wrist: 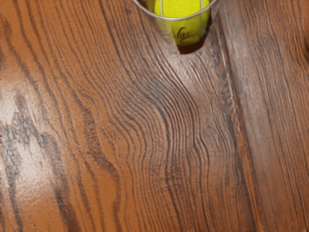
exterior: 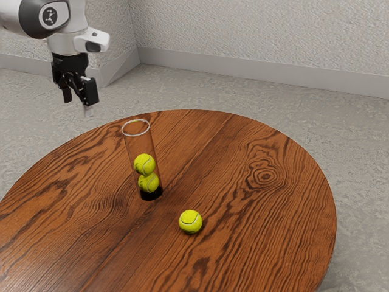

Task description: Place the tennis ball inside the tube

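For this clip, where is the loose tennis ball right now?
In the exterior view, the loose ball rests on the wooden table, nearer the view's bottom edge than the clear tube and to its right.

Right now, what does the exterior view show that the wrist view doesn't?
Exterior view: my gripper with its jaws apart, the arm, the loose tennis ball, the floor and the walls. Two balls can be counted in the tube, the upper ball resting on the lower ball.

Wrist view: a closer look down toward the tube's mouth, with white glare on the wood.

Both: the table, the tube and tennis ball yellow inside it.
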Robot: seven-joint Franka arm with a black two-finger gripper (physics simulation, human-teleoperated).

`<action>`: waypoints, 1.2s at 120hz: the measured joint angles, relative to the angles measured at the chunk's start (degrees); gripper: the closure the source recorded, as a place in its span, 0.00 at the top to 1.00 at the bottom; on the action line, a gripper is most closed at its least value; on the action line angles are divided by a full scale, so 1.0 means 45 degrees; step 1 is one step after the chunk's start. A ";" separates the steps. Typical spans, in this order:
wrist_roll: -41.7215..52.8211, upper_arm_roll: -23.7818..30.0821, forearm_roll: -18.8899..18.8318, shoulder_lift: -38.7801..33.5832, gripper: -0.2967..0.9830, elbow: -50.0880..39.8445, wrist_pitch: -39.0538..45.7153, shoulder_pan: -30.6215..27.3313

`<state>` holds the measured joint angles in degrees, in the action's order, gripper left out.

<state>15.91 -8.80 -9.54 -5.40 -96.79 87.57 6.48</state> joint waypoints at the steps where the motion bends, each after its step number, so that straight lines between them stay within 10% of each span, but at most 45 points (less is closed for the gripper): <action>1: 0.0033 0.0000 -0.0001 -0.0001 0.77 0.0000 -0.0001 -0.0002; 32: 0.0495 -0.0069 0.0320 -0.0030 0.77 -0.0221 0.0289 0.0885; 84: -0.2929 -0.0074 0.3172 0.2628 0.77 -0.2924 0.3452 0.3503; 144: -0.4415 -0.0075 0.3507 0.5448 0.77 -0.2968 0.6816 0.3811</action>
<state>-3.96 -9.14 6.24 19.12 -110.15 118.24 23.62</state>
